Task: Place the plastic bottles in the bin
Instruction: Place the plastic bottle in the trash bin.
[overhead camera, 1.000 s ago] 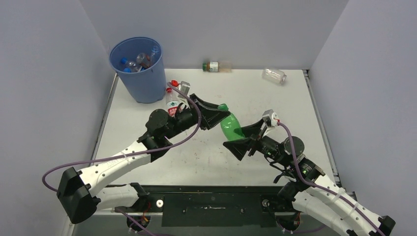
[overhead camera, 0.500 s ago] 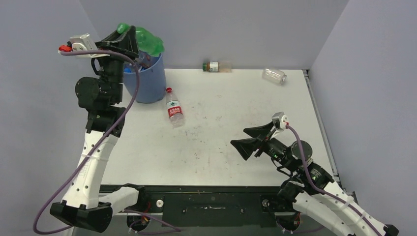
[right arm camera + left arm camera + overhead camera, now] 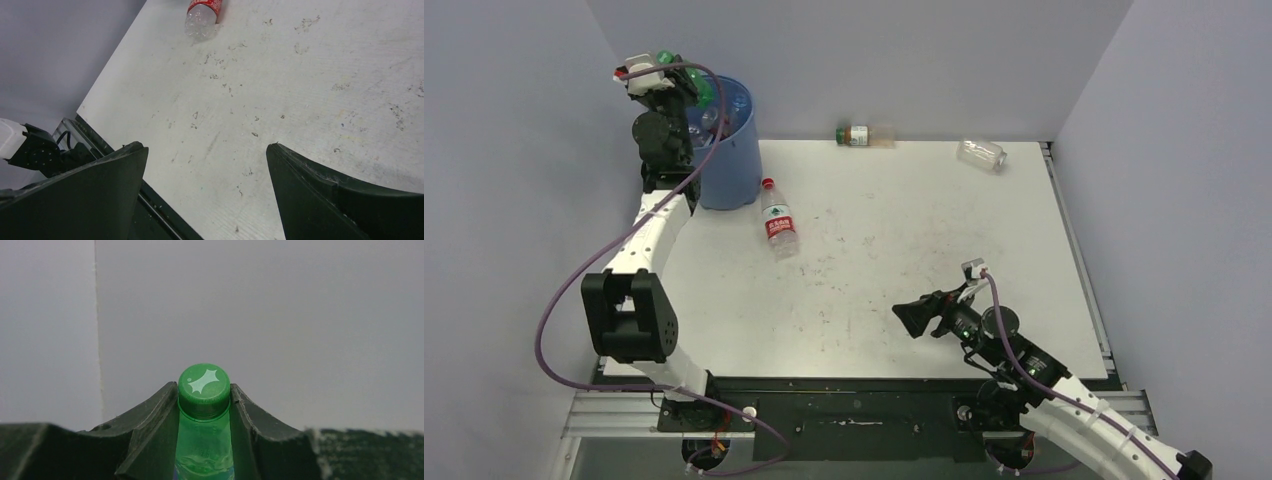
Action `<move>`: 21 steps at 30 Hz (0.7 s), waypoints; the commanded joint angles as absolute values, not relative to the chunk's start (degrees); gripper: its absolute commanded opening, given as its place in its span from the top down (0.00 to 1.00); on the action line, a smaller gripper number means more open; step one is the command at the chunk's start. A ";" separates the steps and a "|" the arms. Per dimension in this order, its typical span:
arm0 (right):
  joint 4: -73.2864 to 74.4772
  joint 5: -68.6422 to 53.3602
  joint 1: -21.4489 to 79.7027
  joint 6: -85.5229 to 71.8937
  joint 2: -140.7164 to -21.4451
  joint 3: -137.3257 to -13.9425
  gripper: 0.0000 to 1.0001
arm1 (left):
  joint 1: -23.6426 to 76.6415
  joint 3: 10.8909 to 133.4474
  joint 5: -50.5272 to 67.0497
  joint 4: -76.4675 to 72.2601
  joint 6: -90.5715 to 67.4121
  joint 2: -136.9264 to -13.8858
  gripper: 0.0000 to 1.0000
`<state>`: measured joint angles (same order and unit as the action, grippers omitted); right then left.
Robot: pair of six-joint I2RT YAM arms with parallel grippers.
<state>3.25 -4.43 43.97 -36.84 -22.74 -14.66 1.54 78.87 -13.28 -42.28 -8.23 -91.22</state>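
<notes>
My left gripper (image 3: 682, 78) is shut on a green bottle (image 3: 706, 91) by its neck, at the left rim of the blue bin (image 3: 732, 165). In the left wrist view the green cap (image 3: 204, 384) stands between the two fingers (image 3: 155, 425), facing the camera. The bin holds several bottles. A clear bottle with a red label and red cap (image 3: 776, 222) lies on the table just right of the bin, and its base shows at the top of the right wrist view (image 3: 202, 13). My right gripper (image 3: 914, 318) (image 3: 205, 147) is open and holds nothing, low over the table's near edge.
An amber bottle (image 3: 859, 135) lies against the back wall. A clear bottle (image 3: 982, 152) lies at the back right. Grey walls close in the white table (image 3: 904, 230) on three sides. The black front rail (image 3: 150, 200) runs under my right gripper.
My left arm carried the green bottle from mid-table up to the bin, then lowered it toward the left rim. My right gripper, already open, moved down toward the table.
</notes>
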 commanded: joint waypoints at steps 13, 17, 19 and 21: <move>-8.57 2.63 44.46 -34.37 -32.46 -14.65 0.07 | -2.11 90.33 -12.28 -55.38 -7.88 -110.56 1.00; -7.93 4.40 44.50 -33.61 -32.90 -14.94 0.07 | -1.96 94.78 -10.67 -56.34 -9.95 -115.45 1.00; -7.91 4.97 44.50 -33.78 -33.36 -14.78 0.07 | -1.53 96.90 -10.30 -56.34 -10.35 -116.95 0.88; -8.15 5.42 44.57 -34.06 -33.83 -14.47 0.07 | -1.26 98.47 -9.86 -56.05 -10.75 -117.76 0.67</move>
